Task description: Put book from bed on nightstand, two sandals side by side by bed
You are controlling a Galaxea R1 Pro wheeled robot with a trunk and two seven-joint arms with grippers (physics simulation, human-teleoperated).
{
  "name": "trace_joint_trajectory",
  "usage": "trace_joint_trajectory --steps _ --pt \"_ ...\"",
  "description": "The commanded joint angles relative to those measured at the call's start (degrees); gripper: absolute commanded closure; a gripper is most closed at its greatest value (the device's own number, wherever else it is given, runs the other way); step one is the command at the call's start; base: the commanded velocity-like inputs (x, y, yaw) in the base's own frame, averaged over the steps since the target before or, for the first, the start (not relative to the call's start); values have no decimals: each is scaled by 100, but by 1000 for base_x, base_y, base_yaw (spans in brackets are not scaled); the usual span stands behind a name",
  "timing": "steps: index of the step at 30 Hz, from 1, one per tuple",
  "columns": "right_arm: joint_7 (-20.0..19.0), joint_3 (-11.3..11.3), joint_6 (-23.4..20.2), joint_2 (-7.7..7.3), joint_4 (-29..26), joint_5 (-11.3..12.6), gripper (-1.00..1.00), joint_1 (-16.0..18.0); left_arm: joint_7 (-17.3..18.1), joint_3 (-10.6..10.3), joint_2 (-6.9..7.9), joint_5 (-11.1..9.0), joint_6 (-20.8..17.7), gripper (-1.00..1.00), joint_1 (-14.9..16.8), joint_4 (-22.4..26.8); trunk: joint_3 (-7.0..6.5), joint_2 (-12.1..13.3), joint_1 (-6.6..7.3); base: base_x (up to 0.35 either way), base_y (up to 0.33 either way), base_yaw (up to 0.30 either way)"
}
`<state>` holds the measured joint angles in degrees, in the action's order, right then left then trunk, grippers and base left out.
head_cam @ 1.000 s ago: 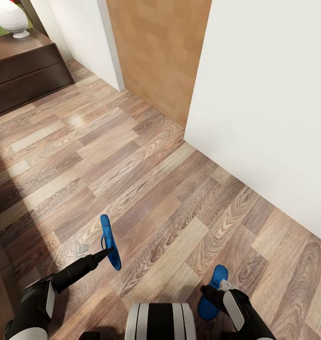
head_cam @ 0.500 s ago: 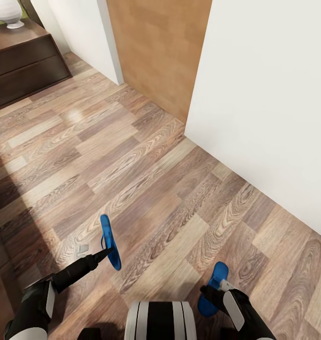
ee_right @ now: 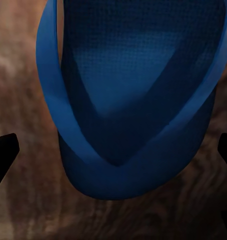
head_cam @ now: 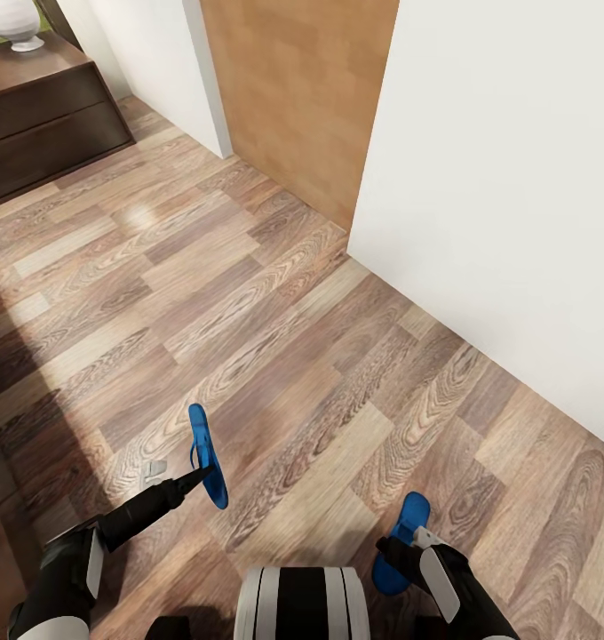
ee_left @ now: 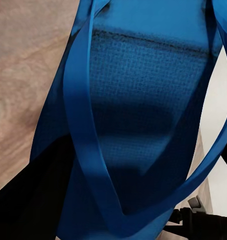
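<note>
Head view shows us looking down at the wood floor (head_cam: 275, 356), with a blue sandal in each hand. Our left hand (head_cam: 198, 477) has closed on the left sandal (head_cam: 206, 455), which stands up on its edge in the air, long and thin from here. Our right hand (head_cam: 407, 544) has the right sandal (head_cam: 401, 542), and we see it flatter, hanging down by our side. The two sandals are well apart now, one on each side of our body (head_cam: 304, 604).

We think we carry them like this so we can bring both to the bed in one trip and set them down side by side. The bed and the book are somewhere else, so we are likely on our way.

In the left wrist view, the left sandal (ee_left: 138, 115) sits very close, straps toward us, and we cannot tell there how tightly it is squeezed. In the right wrist view, the right sandal (ee_right: 133, 100) hangs between two dark finger tips at the far edges; they look spread wide there, so we cannot tell how it is held.

A white wall (head_cam: 506, 196) is on the right, and a dark cabinet (head_cam: 44, 133) stands far off with a white vase (head_cam: 16, 22) on top.
</note>
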<state>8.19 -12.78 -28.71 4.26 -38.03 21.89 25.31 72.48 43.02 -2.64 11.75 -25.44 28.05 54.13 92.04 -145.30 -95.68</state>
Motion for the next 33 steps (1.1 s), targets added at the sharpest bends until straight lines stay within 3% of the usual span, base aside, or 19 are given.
trace_joint_trajectory --steps 1,23,30,33 --pt "42 -14 -24 5 -11 61 -100 1 47 31 -8 55 -58 100 8 10 3 -2 1 0 0 0" --pt "42 -14 -23 5 -11 61 -100 0 47 23 -8 55 -58 100 8 10 3 -2 1 47 0 0" --pt "42 -16 -23 3 -11 61 -100 0 47 22 -8 55 -58 100 8 10 159 -11 -17 0 0 0" --pt "42 -15 -22 4 -16 61 -100 0 47 22 -8 55 -58 100 8 10 159 -11 -17 0 0 0"
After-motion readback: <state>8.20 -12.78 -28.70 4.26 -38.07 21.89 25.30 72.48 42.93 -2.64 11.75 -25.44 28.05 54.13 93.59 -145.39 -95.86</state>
